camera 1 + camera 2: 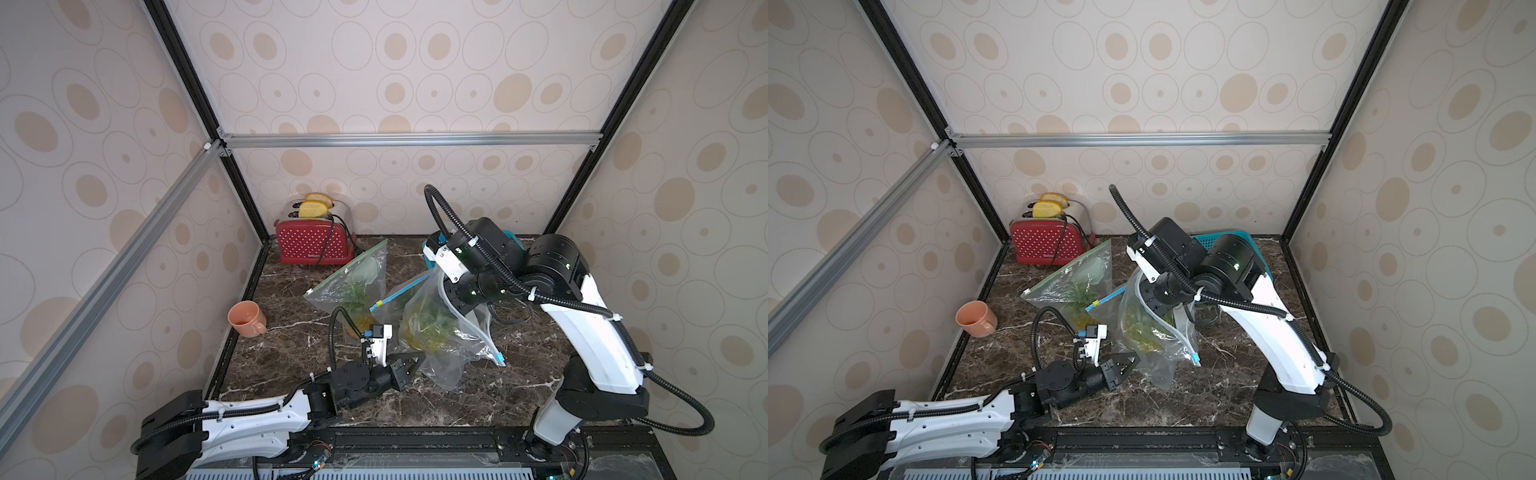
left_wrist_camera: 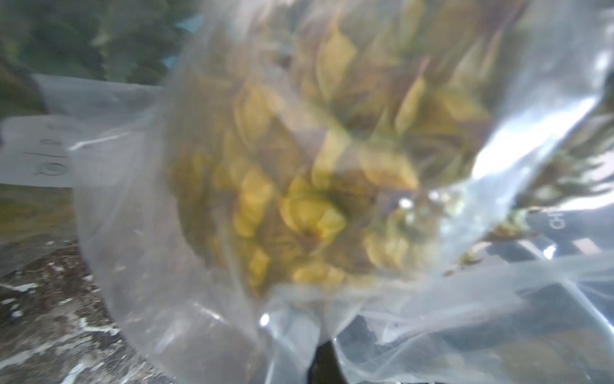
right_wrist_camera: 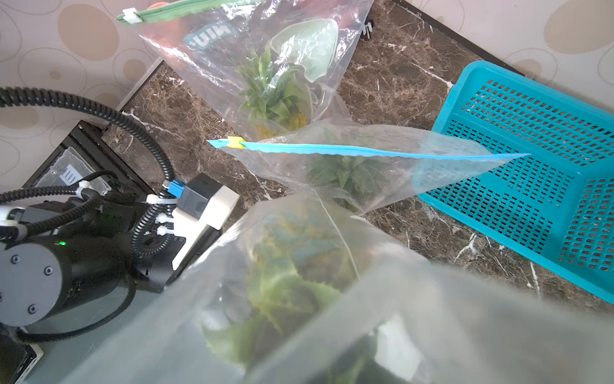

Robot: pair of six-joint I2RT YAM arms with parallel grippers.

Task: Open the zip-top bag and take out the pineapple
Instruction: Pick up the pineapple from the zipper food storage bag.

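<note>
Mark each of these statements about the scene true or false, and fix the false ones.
1. The toaster holds two bread slices. True.
2. The mug sits inside the basket. False: it is on the table by the left wall, far from the basket.
3. The left gripper is shut on the front bag. True.
4. The pineapple lies bare on the table. False: it is inside the front bag.
</note>
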